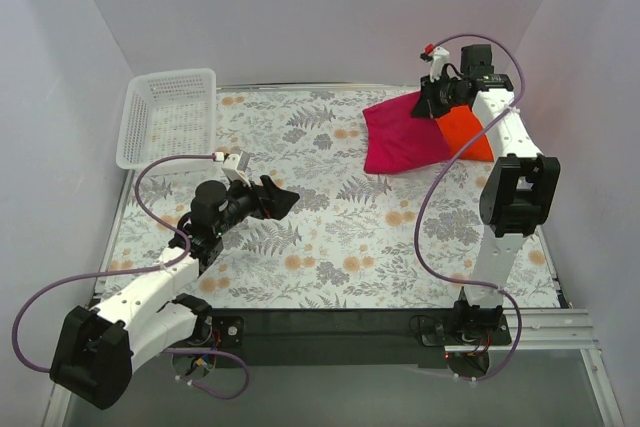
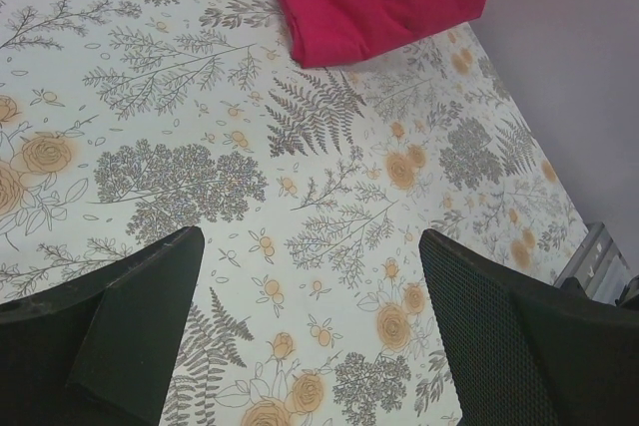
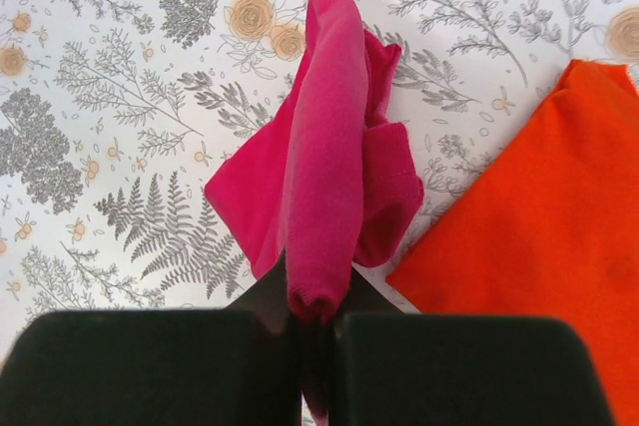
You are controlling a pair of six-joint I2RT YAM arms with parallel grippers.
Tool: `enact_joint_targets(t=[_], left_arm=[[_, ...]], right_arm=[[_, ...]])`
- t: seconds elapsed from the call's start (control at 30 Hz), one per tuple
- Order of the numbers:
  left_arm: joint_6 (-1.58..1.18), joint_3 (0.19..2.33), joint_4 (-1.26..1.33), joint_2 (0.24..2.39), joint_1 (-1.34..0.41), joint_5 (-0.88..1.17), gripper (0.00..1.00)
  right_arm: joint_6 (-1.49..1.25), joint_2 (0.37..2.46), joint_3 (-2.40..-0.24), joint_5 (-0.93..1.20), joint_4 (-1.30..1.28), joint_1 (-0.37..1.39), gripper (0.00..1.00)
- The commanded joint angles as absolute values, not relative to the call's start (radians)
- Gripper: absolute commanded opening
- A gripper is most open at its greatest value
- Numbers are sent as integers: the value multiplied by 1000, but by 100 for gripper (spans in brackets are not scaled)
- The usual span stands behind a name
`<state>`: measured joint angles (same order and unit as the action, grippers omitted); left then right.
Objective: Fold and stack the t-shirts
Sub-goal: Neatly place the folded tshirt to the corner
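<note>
1. Note right gripper (image 3: 319, 311) clamped on magenta-pink t-shirt (image 3: 324, 147), just beside orange-red t-shirt (image 3: 539, 216).
2. Note left gripper (image 2: 310, 276) apart, empty, well away from orange-red t-shirt.
3. Expect limp, light cotton; grasp at corners.

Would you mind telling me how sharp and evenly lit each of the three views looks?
Top external: soft, even light, no glare, tablecloth sharp. Left wrist: print crisp, left gripper dark and slightly blurred. Right wrist: pink t-shirt, pinched in the right gripper, looks slightly soft.
</note>
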<state>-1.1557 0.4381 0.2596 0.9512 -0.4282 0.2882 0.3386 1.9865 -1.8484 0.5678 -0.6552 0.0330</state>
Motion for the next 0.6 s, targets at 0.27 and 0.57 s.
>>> enact_joint_targets(t=[0.27,0.57], left_arm=[[-1143,430,278,960,-423,301,83],[-1140,431,278,969,-423,304,83]], right_arm=[[377,2034,-2046,577,-730,11,1],[394,2051,-2094,577,-768,-49,1]])
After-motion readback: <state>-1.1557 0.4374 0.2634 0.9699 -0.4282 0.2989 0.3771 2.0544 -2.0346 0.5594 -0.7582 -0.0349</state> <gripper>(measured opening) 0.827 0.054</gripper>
